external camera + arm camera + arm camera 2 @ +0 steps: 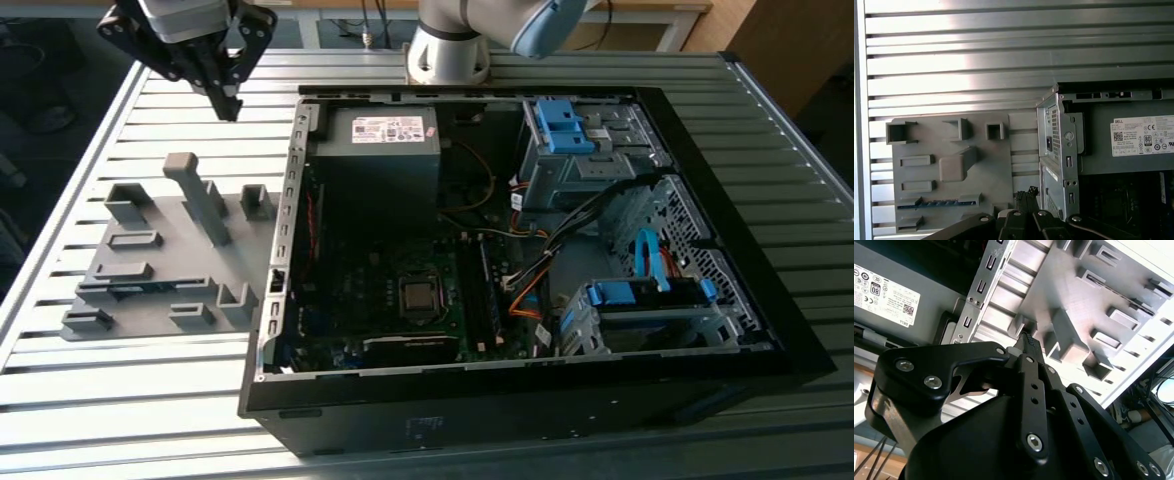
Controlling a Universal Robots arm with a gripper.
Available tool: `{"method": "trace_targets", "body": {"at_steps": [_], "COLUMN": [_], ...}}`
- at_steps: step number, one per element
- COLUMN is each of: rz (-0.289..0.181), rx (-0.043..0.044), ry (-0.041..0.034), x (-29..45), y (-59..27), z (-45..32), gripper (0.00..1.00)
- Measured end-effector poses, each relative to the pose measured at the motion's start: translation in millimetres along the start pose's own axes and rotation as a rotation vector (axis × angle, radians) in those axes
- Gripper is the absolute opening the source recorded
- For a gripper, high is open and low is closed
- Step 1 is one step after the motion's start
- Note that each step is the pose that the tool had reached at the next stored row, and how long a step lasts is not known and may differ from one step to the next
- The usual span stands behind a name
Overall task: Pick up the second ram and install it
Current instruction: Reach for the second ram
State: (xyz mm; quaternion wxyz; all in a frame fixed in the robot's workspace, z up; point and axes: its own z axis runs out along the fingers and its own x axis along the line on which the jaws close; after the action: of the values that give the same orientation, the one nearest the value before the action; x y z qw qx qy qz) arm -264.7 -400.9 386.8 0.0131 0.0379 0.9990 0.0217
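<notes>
End effector hangs high above the slatted metal desk, and it's pinched right together: the two black fingers meet tip to tip in the second wrist view, with nothing held between them.

The second ram is well apart from the end effector. In the first wrist view it shows as a thin blue-green stick with dark chips, lying lengthwise in a slot of the grey holder tray, untouched. That slot sits toward the tray's end farthest from the end effector. The tray's tall post stands roughly between the end effector and the ram, and the tray's nearer end lies below and just ahead of the closed tips.

Off to the end effector's side, on the exterior view's right, the open computer case lies flat on the desk. Its grey power supply is the part closest to the end effector, by the case's metal corner. Farther away inside is the green motherboard, and farther again are the bright blue drive-bay latches.
</notes>
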Motion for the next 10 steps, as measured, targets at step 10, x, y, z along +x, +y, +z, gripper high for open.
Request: {"method": "trace_targets", "body": {"at_steps": [10], "rz": [0.000], "rx": [0.0040], "ry": [-0.0003], "x": [6.0], "y": [-1.5], "z": [-0.2], "gripper": [0.11]}}
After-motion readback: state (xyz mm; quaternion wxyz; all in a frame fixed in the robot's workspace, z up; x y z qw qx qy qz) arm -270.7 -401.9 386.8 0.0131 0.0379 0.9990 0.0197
